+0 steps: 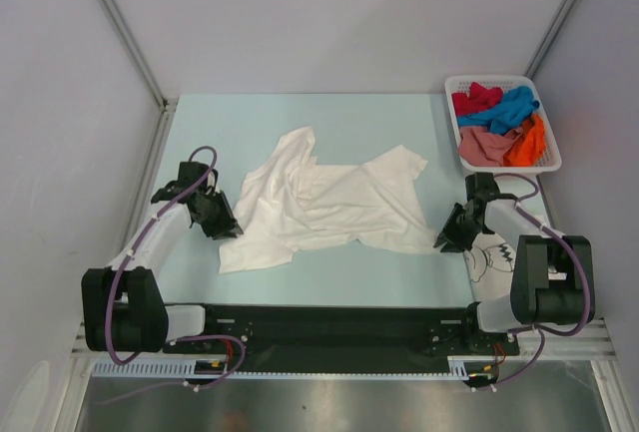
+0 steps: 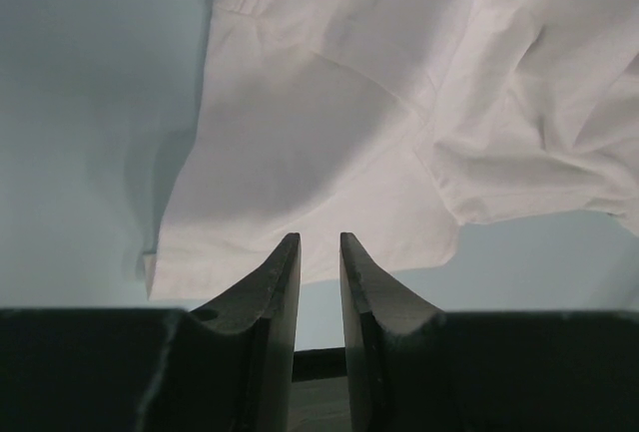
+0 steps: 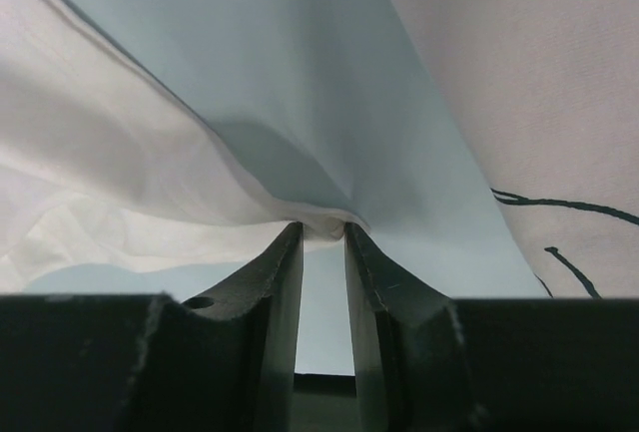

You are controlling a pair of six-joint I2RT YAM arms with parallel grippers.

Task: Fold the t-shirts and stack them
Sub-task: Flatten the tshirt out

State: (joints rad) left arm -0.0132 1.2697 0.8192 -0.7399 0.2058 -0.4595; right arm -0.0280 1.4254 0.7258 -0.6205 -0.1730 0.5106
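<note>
A plain white t-shirt lies crumpled and spread on the pale blue table. My left gripper sits at its left edge. In the left wrist view the left gripper stands narrowly open, with the white t-shirt lying flat just past the tips and nothing between them. My right gripper is at the shirt's lower right corner. There the right gripper is narrowly open, with the edge of the white t-shirt just at its fingertips. A white t-shirt with black line print lies partly under the right arm.
A white lattice basket at the back right holds red, blue, pink and orange t-shirts. The printed shirt lies just right of the right fingers. Walls close in the table's left, back and right sides.
</note>
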